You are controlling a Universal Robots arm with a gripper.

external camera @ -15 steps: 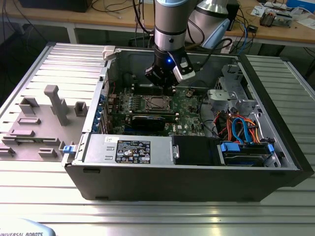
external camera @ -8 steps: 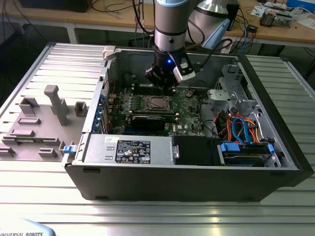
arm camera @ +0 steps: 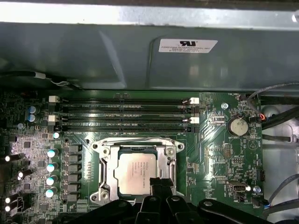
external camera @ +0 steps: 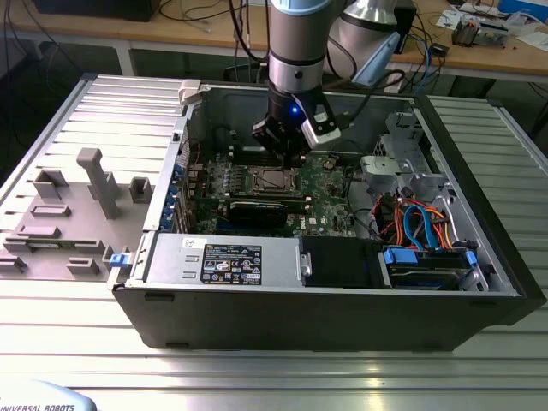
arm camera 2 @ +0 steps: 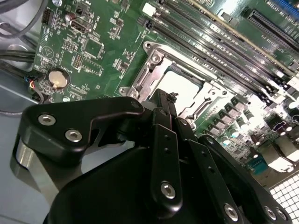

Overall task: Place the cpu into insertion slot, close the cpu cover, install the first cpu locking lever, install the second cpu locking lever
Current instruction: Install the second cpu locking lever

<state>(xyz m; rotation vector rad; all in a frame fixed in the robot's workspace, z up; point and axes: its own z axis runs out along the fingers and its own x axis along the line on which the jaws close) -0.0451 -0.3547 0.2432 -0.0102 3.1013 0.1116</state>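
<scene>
Inside the computer case (external camera: 479,291), fingers (arm camera 2: 163,121) clenched, empty, hover over the cpu cover (arm camera: 110,161), shut on the cpu (arm camera: 138,173); levers likely need latching

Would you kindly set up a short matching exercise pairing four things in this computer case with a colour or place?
Things:
1. cpu
2. cpu cover
3. coin cell battery
4. circuit board

Descriptions:
A. green
B. silvery frame lying around the chip
C. round, beside the socket
D. dull silver square seated in the socket

Pairs: 1-D, 2-B, 3-C, 4-A
</scene>
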